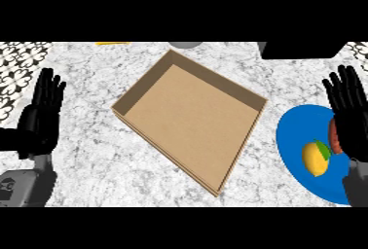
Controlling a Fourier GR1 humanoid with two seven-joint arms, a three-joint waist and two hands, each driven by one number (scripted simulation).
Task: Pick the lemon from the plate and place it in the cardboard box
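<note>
Okay, so from where I'm standing the cardboard box (191,119) sits right in the middle of the marble counter (93,160). It's turned so one corner points to about 5 o'clock and another to 12.

The blue plate (295,141) is off at 3 to 4 o'clock from the box, with its far side running out past the edge of what I can see. The lemon (315,159) lies on it, roughly mid-plate, with a little green leaf (325,151) at its 1 o'clock. It's on the plate, not in the box.

There's also a reddish-brown thing (333,136) at the lemon's 1 o'clock, half hidden behind the right hand (351,112), so I can't tell what it is.

That right hand is over the plate's 3 o'clock side, fingers straight and pointing to 12, grasping nothing. The lemon is just beside it at its 8 o'clock.

The left hand (42,114) rests way over at 9 o'clock, well apart from the box, fingers straight up and relaxed, holding nothing.
</note>
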